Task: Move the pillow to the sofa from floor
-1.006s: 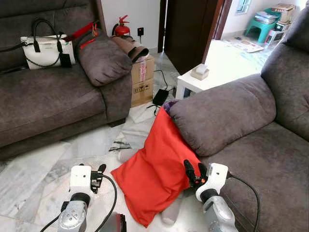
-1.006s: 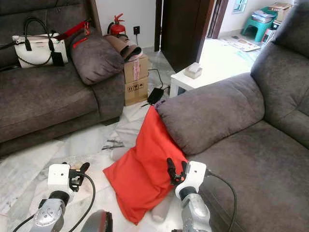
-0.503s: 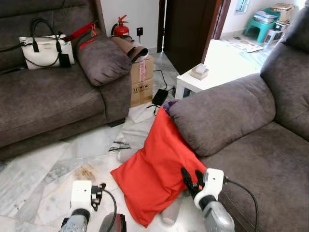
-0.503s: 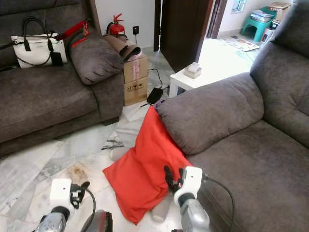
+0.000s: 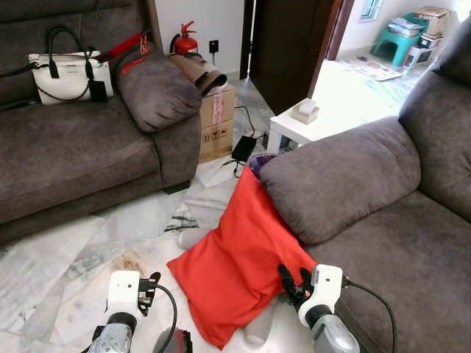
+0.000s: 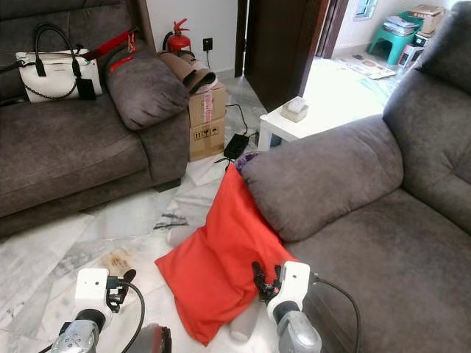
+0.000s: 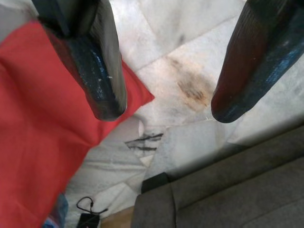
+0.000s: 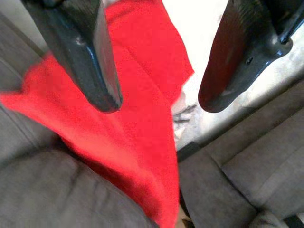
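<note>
Camera shifted slightly; red pillow [image 5: 239, 265] leaning on sofa [image 5: 383, 220], marble floor [image 5: 66, 257].

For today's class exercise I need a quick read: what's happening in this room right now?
A robot faces a red pillow that lies on the floor, leaning against the sofa arm. Nothing holds it yet. The right tool is open at the pillow's lower edge; the left tool is open above the marble floor, apart from the pillow. The sofa seat is bare.
</note>
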